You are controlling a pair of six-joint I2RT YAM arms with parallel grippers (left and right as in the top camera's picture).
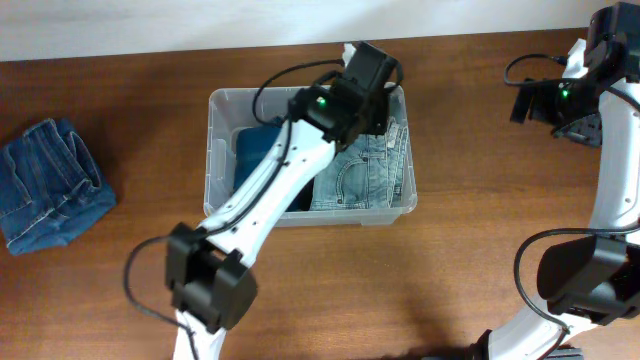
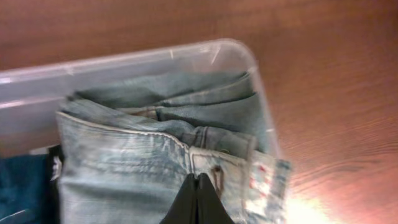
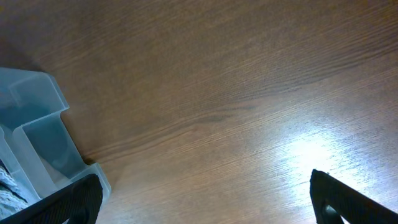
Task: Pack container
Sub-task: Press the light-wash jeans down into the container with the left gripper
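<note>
The clear container (image 1: pixel 214 150) stands mid-table. In it lie folded light blue jeans (image 1: pixel 365 178) on the right and a dark blue garment (image 1: pixel 252 150) on the left. My left gripper (image 1: pixel 370 95) hangs over the tub's far right corner. In the left wrist view its fingers (image 2: pixel 198 182) are shut, tips at the waistband of the light jeans (image 2: pixel 124 168), with the container's rim (image 2: pixel 124 59) behind. My right gripper (image 1: pixel 545 100) is off to the far right over bare table. In the right wrist view it (image 3: pixel 205 199) is open and empty, with a container corner (image 3: pixel 37 118) at its left.
A folded pair of darker blue jeans (image 1: pixel 50 188) lies on the wooden table (image 1: pixel 480 200) at the far left. The left arm crosses diagonally over the tub from the front. The right arm stands along the right edge.
</note>
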